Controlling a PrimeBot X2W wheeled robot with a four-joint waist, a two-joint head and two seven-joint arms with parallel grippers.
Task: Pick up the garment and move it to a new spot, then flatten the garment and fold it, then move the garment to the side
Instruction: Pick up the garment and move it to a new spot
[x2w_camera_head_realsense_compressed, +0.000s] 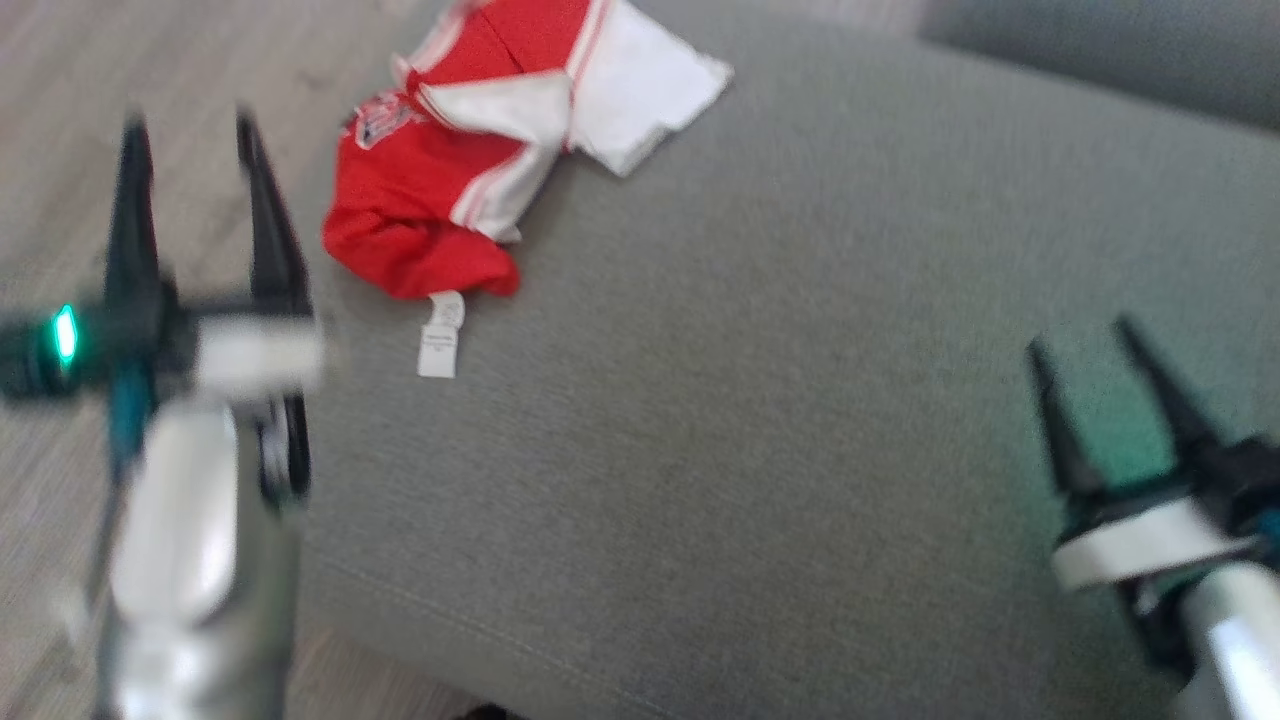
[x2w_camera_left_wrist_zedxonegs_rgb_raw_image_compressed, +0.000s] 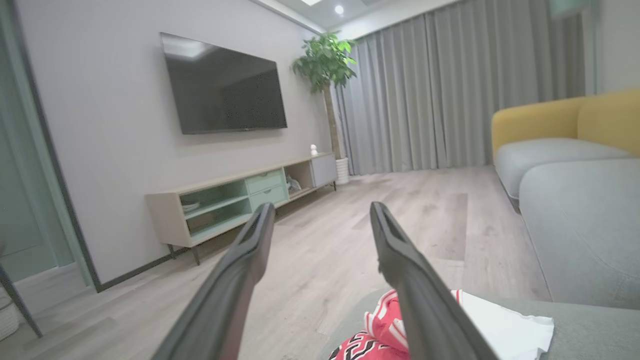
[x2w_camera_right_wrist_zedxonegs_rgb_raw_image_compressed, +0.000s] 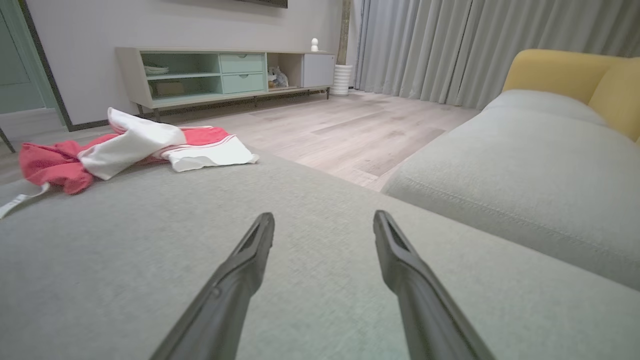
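Note:
A red and white garment (x2w_camera_head_realsense_compressed: 480, 140) lies crumpled at the far left corner of a grey cushion (x2w_camera_head_realsense_compressed: 760, 400), its white label trailing toward me. My left gripper (x2w_camera_head_realsense_compressed: 190, 125) stands open just left of the garment, over the cushion's left edge, with nothing between its fingers. In the left wrist view the garment (x2w_camera_left_wrist_zedxonegs_rgb_raw_image_compressed: 385, 325) peeks out below the open left gripper (x2w_camera_left_wrist_zedxonegs_rgb_raw_image_compressed: 322, 212). My right gripper (x2w_camera_head_realsense_compressed: 1085, 335) is open over the cushion's right side, far from the cloth. In the right wrist view the garment (x2w_camera_right_wrist_zedxonegs_rgb_raw_image_compressed: 125, 150) lies far left of the open right gripper (x2w_camera_right_wrist_zedxonegs_rgb_raw_image_compressed: 324, 220).
Wooden floor (x2w_camera_head_realsense_compressed: 60, 150) runs along the cushion's left. A second grey cushion (x2w_camera_right_wrist_zedxonegs_rgb_raw_image_compressed: 525, 165) with a yellow backrest (x2w_camera_right_wrist_zedxonegs_rgb_raw_image_compressed: 575, 75) lies beyond a gap to the right. A TV stand (x2w_camera_left_wrist_zedxonegs_rgb_raw_image_compressed: 240, 200) sits against the far wall under a screen.

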